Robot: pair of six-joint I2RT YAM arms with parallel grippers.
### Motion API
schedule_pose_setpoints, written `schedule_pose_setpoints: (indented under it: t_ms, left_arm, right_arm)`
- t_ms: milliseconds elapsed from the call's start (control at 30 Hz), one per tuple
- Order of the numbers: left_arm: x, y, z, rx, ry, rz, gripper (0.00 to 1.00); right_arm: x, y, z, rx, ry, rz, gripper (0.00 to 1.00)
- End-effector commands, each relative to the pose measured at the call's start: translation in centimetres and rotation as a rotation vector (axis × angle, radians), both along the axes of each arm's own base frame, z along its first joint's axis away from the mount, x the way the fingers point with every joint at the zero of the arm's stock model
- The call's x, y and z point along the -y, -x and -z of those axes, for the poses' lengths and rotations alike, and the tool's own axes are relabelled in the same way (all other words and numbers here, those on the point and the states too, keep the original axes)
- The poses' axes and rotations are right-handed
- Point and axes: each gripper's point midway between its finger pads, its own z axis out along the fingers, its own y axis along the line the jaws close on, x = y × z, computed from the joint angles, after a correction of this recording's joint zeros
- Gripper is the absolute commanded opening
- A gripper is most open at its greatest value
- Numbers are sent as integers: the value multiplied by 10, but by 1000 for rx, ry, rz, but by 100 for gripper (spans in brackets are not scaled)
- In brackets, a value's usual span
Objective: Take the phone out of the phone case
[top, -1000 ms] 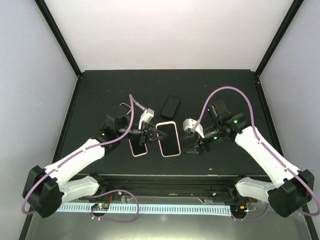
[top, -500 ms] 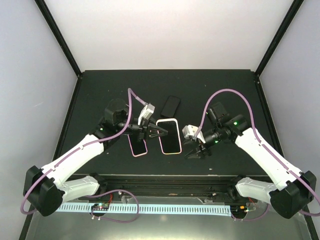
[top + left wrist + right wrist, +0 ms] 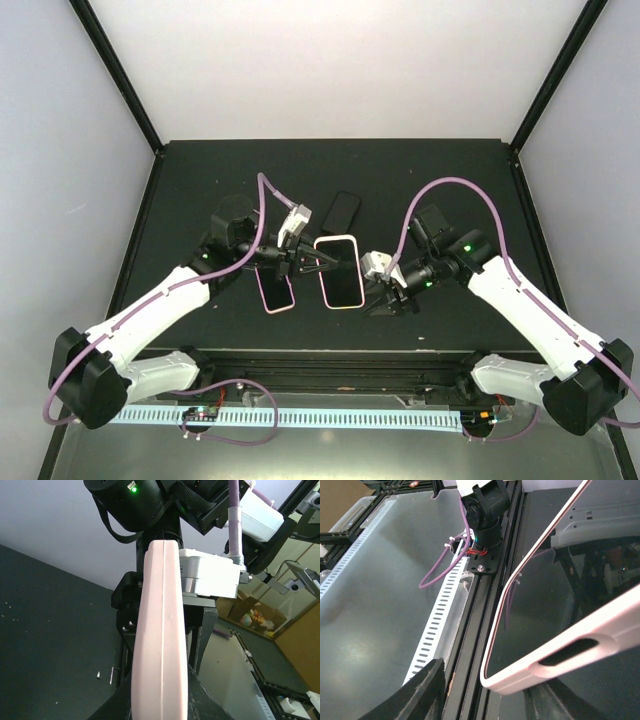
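While the top view looks down on a dark table, the left end effector is pressed together on the left long edge of the pink case. The phone is inside the case, near the middle of the table. The right end effector sits just beside the case's right edge, near its bottom corner. A second cased phone lies flat just to the left, and a black phone lies behind.

From the left wrist, the case is seen edge-on. It stands between the dark fingers that pinch it at the bottom of the view. The right arm fills the space beyond.

From the right wrist, a corner of the case and the glossy screen slant across the view, seemingly raised off the table. The right end effector is spread, with a jaw on either side of that corner. One finger stands clear of the case, with a gap showing.

The risks, as a judgement:
- **Losing the hold:** The left hold is on a thin rim only, so a pull or twist from the right could slide the case out and drop the phone.
- **No separation:** If the right jaws close over case and phone together, nothing separates, and the glass takes the squeeze.
- **A knock:** The second cased phone lies near enough to be bumped.
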Motion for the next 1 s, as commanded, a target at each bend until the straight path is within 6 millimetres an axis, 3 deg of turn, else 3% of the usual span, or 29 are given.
schedule_pose_setpoints:
  t_ms: [0, 200, 400, 633, 967]
  left_arm:
    - [1, -1, -18, 40, 45, 27, 2]
    - [2, 0, -17, -4, 40, 74, 2]
    - [4, 3, -17, -69, -1, 138, 2]
    - [8, 1, -10, -219, -40, 160, 2]
    - [6, 7, -15, -326, -51, 202, 2]
  right_arm:
    - [-5, -3, -10, 53, -24, -12, 41]
    - [-4, -2, -8, 80, -8, -50, 27]
    - [-4, -1, -3, 86, 10, -109, 19]
    - [-5, -3, 5, 171, -6, -121, 18]
    - [-10, -22, 4, 292, 14, -102, 21]
